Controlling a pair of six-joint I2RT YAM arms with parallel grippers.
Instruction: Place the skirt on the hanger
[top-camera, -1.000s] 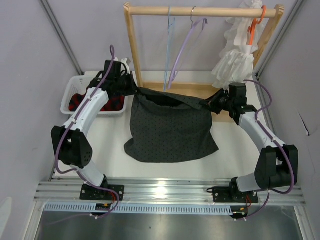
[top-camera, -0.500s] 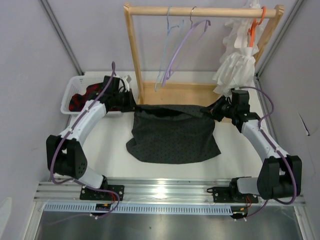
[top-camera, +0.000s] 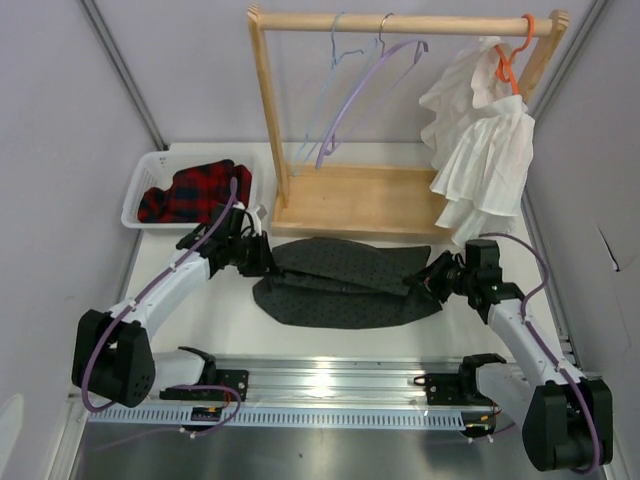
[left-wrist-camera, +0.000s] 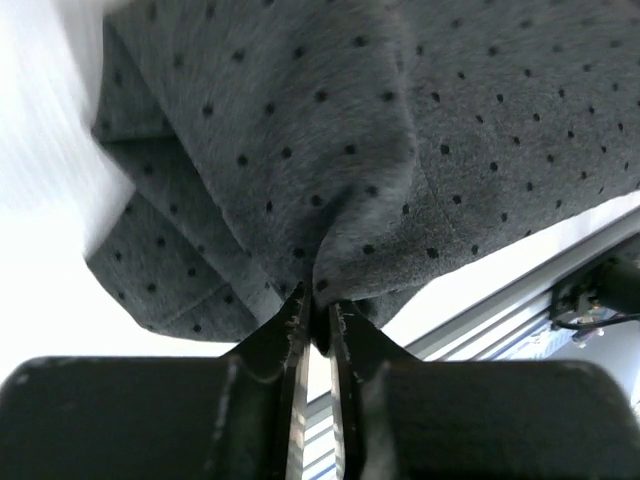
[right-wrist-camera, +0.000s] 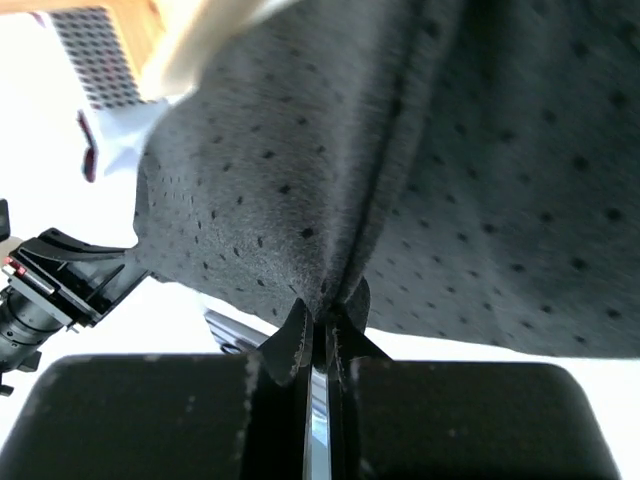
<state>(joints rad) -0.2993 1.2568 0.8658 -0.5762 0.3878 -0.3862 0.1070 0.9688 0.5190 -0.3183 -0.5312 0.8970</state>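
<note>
Skirt (top-camera: 345, 283) lay slack on the tabletop (top-camera: 228, 322), lower than a second earlier. Left gripper (top-camera: 262, 262) at 9 o'clock and right gripper (top-camera: 428, 283) at 3 o'clock stayed clamped on its edge; hanger (top-camera: 322, 100) hung at 12 o'clock.

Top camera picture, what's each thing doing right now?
skirt, pinched at both ends and sagging onto the table
left gripper, shut on the skirt
right gripper, shut on the skirt
pale blue hanger, on the rail, bare
lavender hanger, on the rail, bare
white garment, hanging from the orange hanger
plaid garment, heaped in the white basket
</note>
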